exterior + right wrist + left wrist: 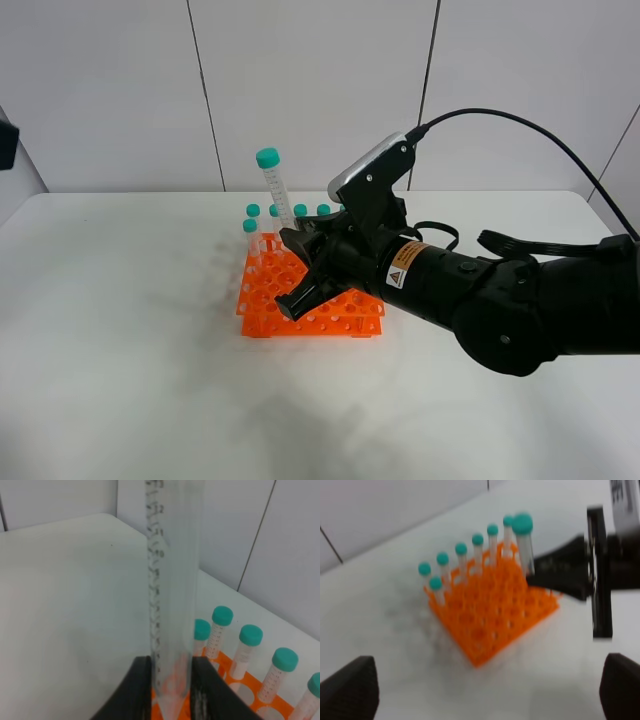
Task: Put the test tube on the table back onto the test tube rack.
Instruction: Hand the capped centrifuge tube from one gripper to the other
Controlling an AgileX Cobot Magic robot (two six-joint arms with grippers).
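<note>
Clerk: Entry one, high view?

Checker: Test tube (276, 195), teal cap up, is leaning slightly over the rack (262, 297), just beside the standing tubes (251, 235). Right fingers (300, 243) are clamping its lower end. It is off the tabletop (120, 350); whether it is seated, I cannot tell.

Clerk: Left wrist view?

Checker: Blurred. Left fingers (350, 690) are standing wide apart, holding nothing, hanging short of the rack's near corner.

Clerk: Right wrist view?

Checker: Fingers are pressing both sides of the tube, with its tip sitting low between them and orange holes showing beyond.

Clerk: Hazards?

Checker: Likely two: the lean could steer the tip onto a rim, not a hole, and sideways drift risks knocking the neighbours.

Clerk: Room?

Checker: Front rows are lying unfilled. Bare tabletop is showing left and front of the rack.
</note>
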